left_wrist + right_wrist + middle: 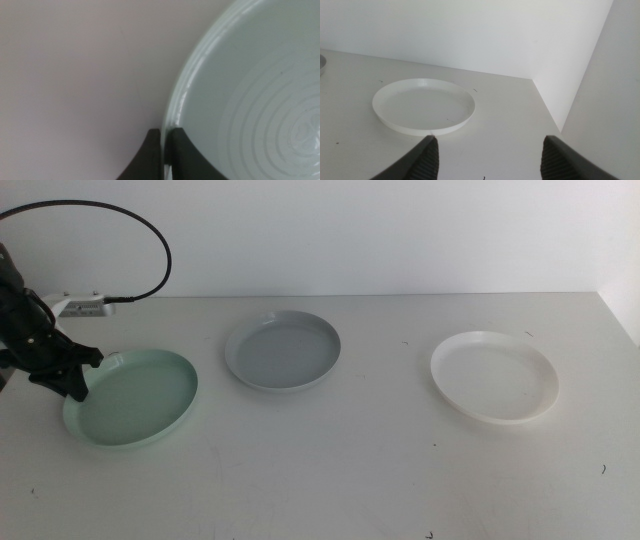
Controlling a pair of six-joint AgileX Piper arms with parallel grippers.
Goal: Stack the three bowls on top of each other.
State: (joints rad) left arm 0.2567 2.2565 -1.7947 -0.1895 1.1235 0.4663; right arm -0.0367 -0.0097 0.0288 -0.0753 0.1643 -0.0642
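Left claw (72, 378) pinching mint green bowl (135, 398) rim; right claw (487, 155) half open, away from white bowl (424, 105).

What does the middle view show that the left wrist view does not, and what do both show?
Of the two, only the middle view shows the grey bowl and the white bowl, each lying apart on the table. Both views show the left hand closed on the rim. Both show the mint green bowl. The right hand appears in neither.
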